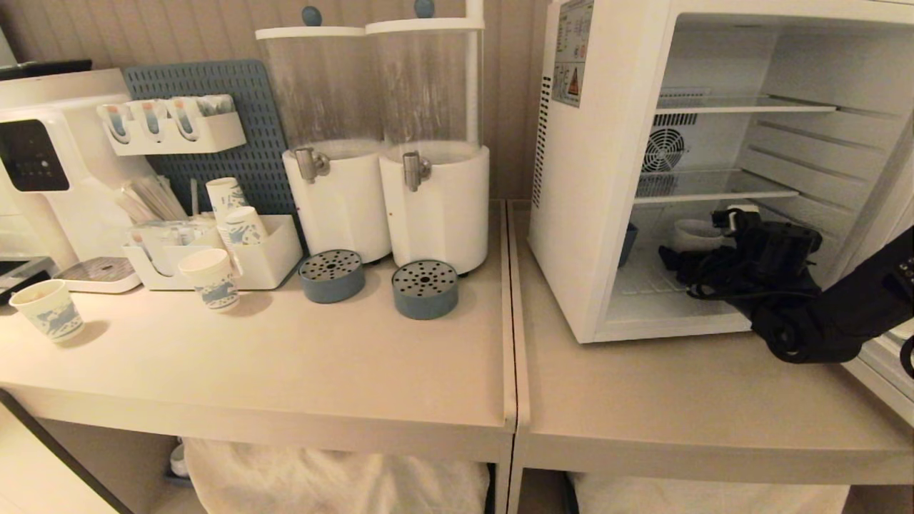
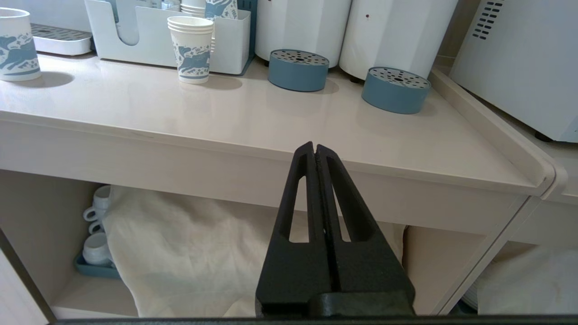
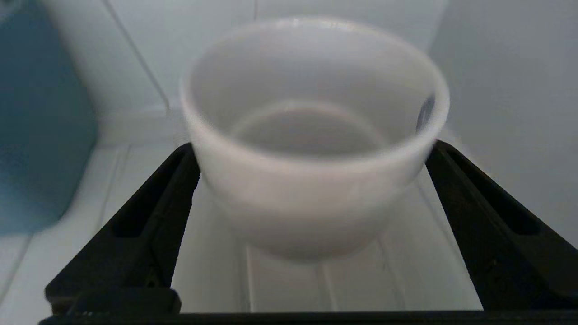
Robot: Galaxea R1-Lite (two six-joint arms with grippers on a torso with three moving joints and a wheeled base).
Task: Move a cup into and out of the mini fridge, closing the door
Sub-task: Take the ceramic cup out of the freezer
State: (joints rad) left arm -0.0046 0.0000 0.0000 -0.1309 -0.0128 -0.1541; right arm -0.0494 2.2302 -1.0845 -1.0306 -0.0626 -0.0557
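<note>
counter (image 1: 285,371): two beige tops butted together, seam running front to back just left of the fridge
mini fridge (image 1: 593,214): white box on the right-hand top, front wide open, clear shelves and rear fan showing
door (image 1: 885,364): swung out at far right, only a pale strip of it visible behind the right arm
drink dispensers (image 1: 385,143): two white cylinders with taps, side by side left of the fridge, a round blue drip tray in front of each
right gripper (image 3: 311,189): inside the fridge's bottom compartment, fingers spread wide, one on each side of the cup; contact with the cup can't be told
left gripper (image 2: 314,151): parked low in front of the counter edge, fingers pressed together, nothing between them
cup (image 3: 311,135): white, upright on the fridge floor, between the right gripper's fingers; a blue object stands near it
paper cups (image 1: 211,278): blue print, on the left top, well apart from the fridge
</note>
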